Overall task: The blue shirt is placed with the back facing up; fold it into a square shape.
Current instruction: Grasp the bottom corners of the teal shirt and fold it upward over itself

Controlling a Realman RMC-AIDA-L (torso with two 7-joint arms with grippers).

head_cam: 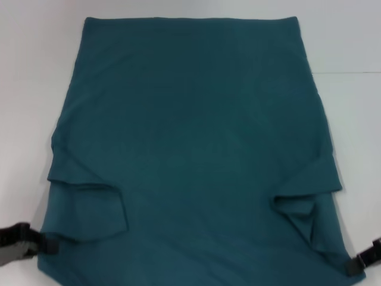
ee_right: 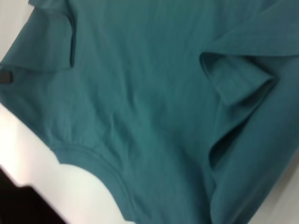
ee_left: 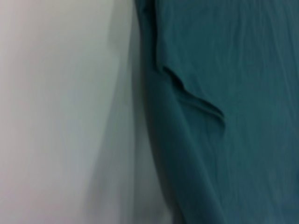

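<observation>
I see my left gripper [head_cam: 47,244] at seven o'clock and right gripper [head_cam: 355,265] at five o'clock, each pinched onto a shoulder edge of the blue shirt [head_cam: 196,149]. The soft, matte knit lies mid-table [head_cam: 351,42], sleeves creased inward.

The left black and grey gripper [head_cam: 44,243] sits low at 8 o'clock. The right black gripper [head_cam: 355,264] sits low at 4 o'clock.
</observation>
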